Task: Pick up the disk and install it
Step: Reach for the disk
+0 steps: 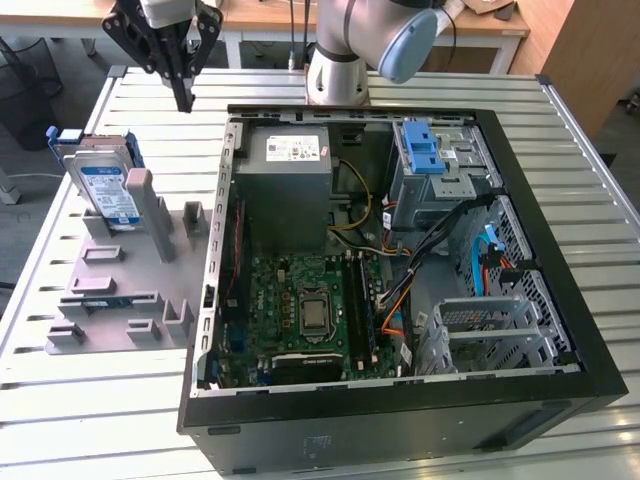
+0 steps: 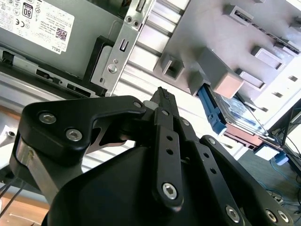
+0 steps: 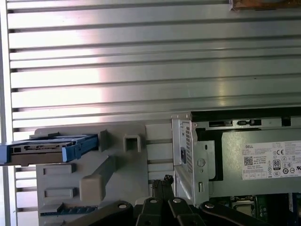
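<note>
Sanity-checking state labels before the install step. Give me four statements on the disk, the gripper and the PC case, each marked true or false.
1. The flat silver disk in its blue plastic frame stands on edge in the grey plastic fixture. True.
2. The black gripper grips the disk. False: its fingers are shut on nothing, above the slatted metal table, apart from the disk.
3. The black computer case lies open, with the green motherboard exposed. True.
4. The disk sits inside the case. False: it is in the fixture, at the exterior view's left of the case.
</note>
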`<state>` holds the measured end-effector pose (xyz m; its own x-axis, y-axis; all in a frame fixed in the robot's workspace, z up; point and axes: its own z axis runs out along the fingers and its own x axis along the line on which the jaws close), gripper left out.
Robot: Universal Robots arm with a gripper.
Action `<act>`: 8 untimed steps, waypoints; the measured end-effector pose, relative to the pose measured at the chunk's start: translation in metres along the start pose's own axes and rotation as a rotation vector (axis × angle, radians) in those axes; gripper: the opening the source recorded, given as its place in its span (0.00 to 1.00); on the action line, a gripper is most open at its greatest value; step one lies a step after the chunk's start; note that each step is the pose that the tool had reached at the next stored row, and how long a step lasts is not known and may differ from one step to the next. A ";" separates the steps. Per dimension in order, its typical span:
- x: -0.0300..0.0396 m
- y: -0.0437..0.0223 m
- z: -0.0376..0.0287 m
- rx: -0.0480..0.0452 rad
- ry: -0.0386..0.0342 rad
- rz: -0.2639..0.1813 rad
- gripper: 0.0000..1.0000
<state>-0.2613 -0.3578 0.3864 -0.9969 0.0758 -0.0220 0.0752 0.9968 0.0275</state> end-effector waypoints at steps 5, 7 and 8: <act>0.0047 0.0014 0.0002 0.0000 0.0003 0.000 0.11; 0.0065 0.0019 0.0003 0.0001 0.0004 0.000 0.11; 0.0074 0.0022 0.0004 0.0001 0.0005 0.000 0.11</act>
<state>-0.2685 -0.3550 0.3859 -0.9969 0.0758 -0.0215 0.0752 0.9968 0.0274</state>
